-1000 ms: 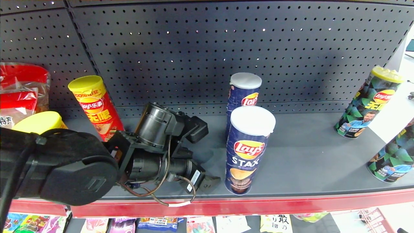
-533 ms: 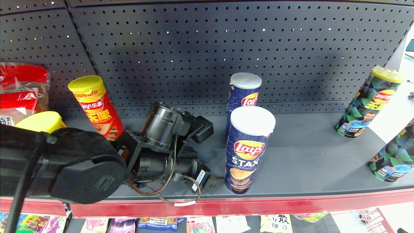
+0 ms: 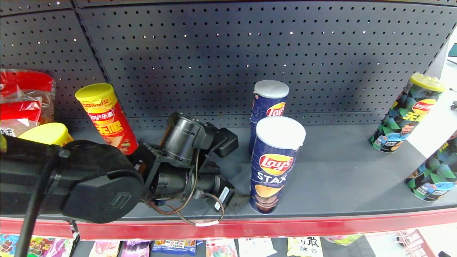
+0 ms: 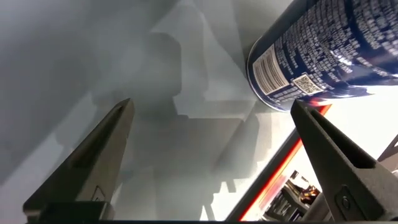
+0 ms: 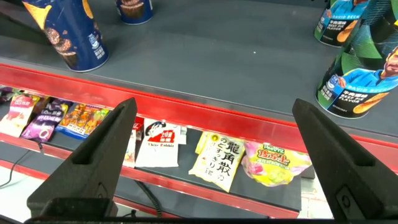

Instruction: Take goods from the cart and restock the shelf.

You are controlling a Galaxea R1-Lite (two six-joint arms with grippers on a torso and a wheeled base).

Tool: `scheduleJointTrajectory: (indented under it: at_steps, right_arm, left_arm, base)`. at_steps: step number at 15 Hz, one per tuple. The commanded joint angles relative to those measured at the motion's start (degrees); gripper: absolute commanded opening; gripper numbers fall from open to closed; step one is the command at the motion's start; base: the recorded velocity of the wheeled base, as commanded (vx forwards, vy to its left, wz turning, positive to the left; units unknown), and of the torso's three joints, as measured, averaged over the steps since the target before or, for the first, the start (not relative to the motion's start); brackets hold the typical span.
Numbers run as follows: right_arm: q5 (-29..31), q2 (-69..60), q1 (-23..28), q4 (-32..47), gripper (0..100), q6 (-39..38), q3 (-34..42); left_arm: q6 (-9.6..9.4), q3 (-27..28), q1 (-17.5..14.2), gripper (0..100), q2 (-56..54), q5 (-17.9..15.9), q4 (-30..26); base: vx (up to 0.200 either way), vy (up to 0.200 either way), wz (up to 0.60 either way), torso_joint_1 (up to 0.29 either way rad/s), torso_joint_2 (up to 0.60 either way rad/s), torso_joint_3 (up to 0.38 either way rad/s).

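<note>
Left claw (image 4: 211,106): my fingers stand well apart with nothing between them. It lies low over the near part of the shelf (image 3: 339,175), just left of the front blue can's (image 3: 275,164) base. The can sits outside the gap, beyond one finger (image 4: 329,155). I cannot tell whether that finger touches it.

Right claw (image 5: 214,102): fingers also spread wide, holding nothing. It hangs in front of the shelf's red edge (image 5: 205,106), out on the near side, above the packets (image 5: 221,155) on the tier below.

Goods on the shelf:
- Front blue can: white lid, standing close to the near edge, about mid-shelf.
- Rear blue can (image 3: 269,100): same kind, directly behind the front one, close to the pegboard back (image 3: 214,53).
- Red can (image 3: 107,117): yellow lid, far left, close to the pegboard.
- Second yellow-lidded can (image 3: 46,134): nearer and further left; my left arm hides its body.
- Red bags (image 3: 21,100): at the far left end, beside the two yellow-lidded cans.
- Far green can (image 3: 407,114): yellow lid, standing at the right end.
- Near green can (image 3: 432,175): same pattern, right end near the edge, cut off by the frame.

The blue pair and the green pair stand well apart, with bare shelf between them.
</note>
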State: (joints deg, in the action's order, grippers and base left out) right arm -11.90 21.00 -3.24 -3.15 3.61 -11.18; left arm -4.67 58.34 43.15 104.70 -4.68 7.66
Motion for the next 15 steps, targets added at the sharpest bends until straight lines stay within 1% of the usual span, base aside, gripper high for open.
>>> scheduleJointTrajectory:
  at_steps: [1,8,10,11,12,13,14,15]
  right_arm:
    - [0.03,0.09,-0.01,-0.02,100,0.00,-0.07]
    - [0.03,0.00,-0.01,-0.02,100,0.00,-0.07]
    - [0.03,-0.09,-0.01,-0.02,100,0.00,0.02]
    - [-0.06,-0.35,-0.01,0.07,100,0.00,0.10]
    - [-0.06,-0.70,-0.10,0.24,100,0.00,0.72]
    - [-0.14,-0.79,-0.10,0.42,100,0.00,0.81]
    - [-0.14,-0.79,-0.10,0.60,100,0.00,0.90]
    - [-0.06,-0.88,-0.10,0.95,100,0.00,0.90]
  left_arm:
    - [0.10,0.54,0.44,100,0.68,0.02,-0.01]
    - [0.27,0.54,0.79,100,0.68,0.02,-0.01]
    - [0.45,-0.51,0.70,100,-0.73,0.29,-0.01]
    - [0.54,-1.92,0.26,100,-2.84,0.99,-0.01]
    - [1.07,-4.03,-0.44,100,-6.62,1.61,-0.01]
    - [2.56,-6.58,-0.97,100,-11.01,1.69,-0.01]
    - [3.17,-8.07,-1.06,100,-13.56,1.78,-0.01]
    - [3.61,-10.97,-1.49,100,-18.22,2.04,-0.10]
  base:
    - [0.000,0.000,0.00,0.000,0.00,0.000]
    - [0.000,0.000,0.00,0.000,0.00,0.000]
    - [0.000,0.000,0.00,0.000,0.00,0.000]
    - [0.000,0.000,0.00,0.000,0.00,0.000]
    - [0.000,0.000,0.00,0.000,0.00,0.000]
    - [0.000,0.000,0.00,0.000,0.00,0.000]
    - [0.000,0.000,0.00,0.000,0.00,0.000]
    - [0.000,0.000,0.00,0.000,0.00,0.000]
